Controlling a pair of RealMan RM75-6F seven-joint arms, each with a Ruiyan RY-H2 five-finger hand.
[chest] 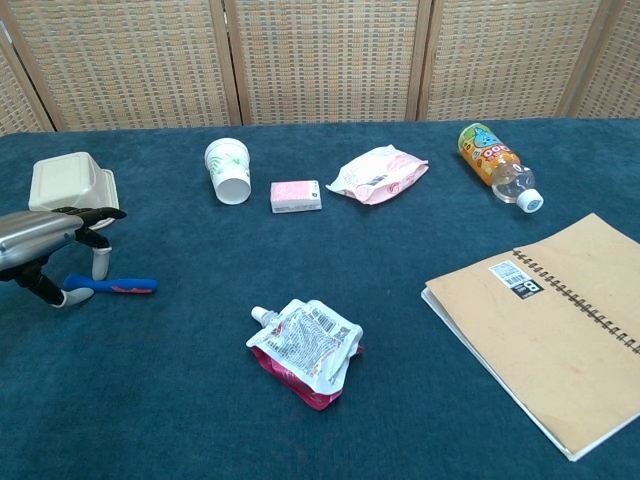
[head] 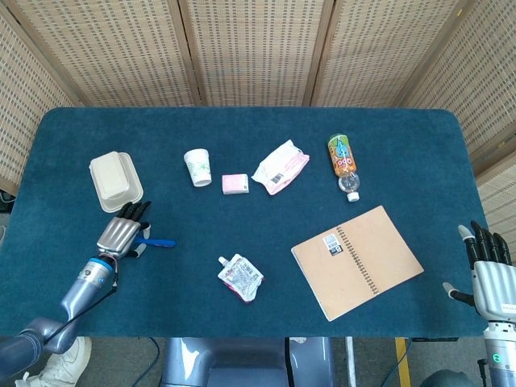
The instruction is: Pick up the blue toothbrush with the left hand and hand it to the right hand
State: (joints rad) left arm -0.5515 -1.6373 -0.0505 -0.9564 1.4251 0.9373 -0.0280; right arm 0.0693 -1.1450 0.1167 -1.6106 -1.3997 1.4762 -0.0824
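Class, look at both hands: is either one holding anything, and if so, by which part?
Nothing is lifted. The left hand straddles one end of the blue toothbrush, which lies on the table; a closed grip cannot be confirmed. The right hand is open and holds nothing.

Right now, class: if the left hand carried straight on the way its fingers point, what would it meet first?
Probably the takeaway box: the left hand has its fingers aimed up-table toward it, over the toothbrush. Depth is uncertain.
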